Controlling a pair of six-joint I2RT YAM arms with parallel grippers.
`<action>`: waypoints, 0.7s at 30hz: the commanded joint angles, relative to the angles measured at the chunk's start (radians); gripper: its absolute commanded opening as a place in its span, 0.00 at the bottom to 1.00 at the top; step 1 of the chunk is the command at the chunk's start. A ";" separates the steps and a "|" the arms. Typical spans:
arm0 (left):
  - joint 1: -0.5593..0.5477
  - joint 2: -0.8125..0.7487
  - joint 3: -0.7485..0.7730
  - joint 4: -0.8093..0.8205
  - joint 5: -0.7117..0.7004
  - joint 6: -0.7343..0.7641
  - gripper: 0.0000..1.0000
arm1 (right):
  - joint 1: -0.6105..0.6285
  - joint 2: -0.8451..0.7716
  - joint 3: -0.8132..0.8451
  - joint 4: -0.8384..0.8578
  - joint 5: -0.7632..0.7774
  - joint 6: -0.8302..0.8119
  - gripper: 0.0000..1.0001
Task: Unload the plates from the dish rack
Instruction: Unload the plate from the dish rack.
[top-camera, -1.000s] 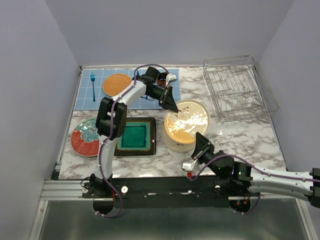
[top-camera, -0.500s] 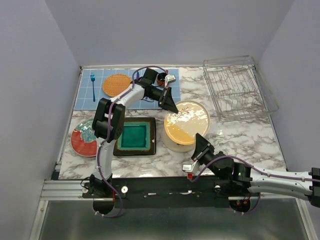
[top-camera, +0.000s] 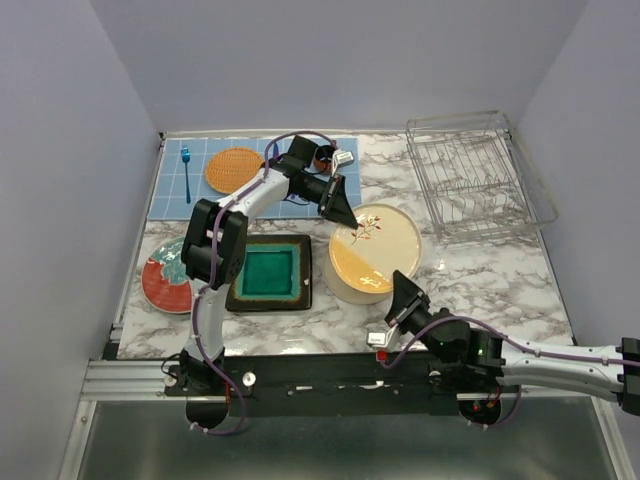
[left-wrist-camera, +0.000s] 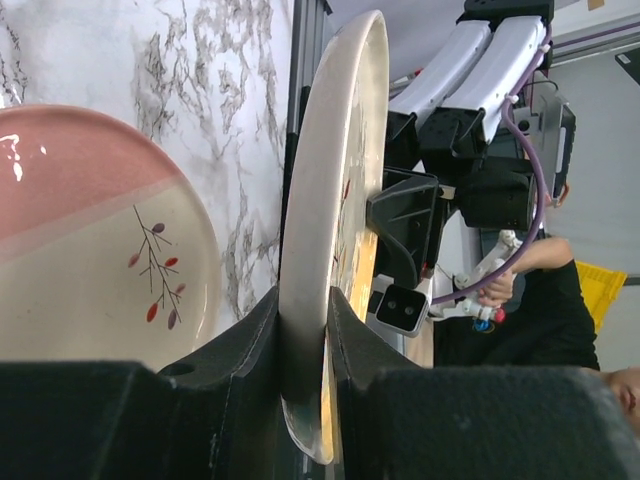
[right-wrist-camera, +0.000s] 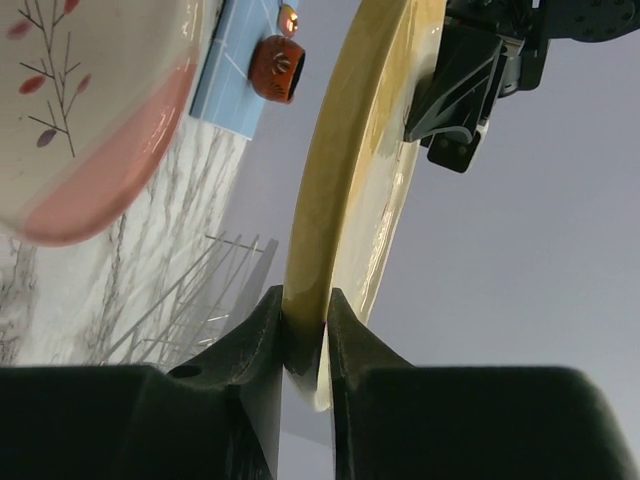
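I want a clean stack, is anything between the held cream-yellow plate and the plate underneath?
Nothing visible. The round cream-yellow sprig plate, in the left claw and right claw, hangs over the pink-and-cream round plate, its visible face bare.

The cream-yellow plate (top-camera: 378, 243) hides most of the plate beneath (top-camera: 350, 291), and the left arm (top-camera: 215, 245) covers the red plate (top-camera: 165, 285) at its right edge.

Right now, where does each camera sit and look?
Top: above and behind, looking down at the table; both arms show.
Left wrist: on its arm, looks along the plate toward the right gripper; own fingers show.
Right wrist: on its arm, looks along the plate toward the left gripper; own fingers show.
Shared: both wrist views see that plate edge-on.
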 joint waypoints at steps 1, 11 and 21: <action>-0.101 -0.055 0.036 -0.183 0.204 0.057 0.00 | -0.003 -0.007 -0.032 -0.006 -0.022 0.047 0.32; -0.099 -0.032 0.119 -0.418 0.258 0.245 0.00 | -0.003 -0.005 -0.075 -0.017 -0.056 0.085 0.43; -0.079 0.039 0.194 -0.582 0.233 0.409 0.00 | -0.005 0.012 -0.047 -0.019 -0.064 0.087 0.45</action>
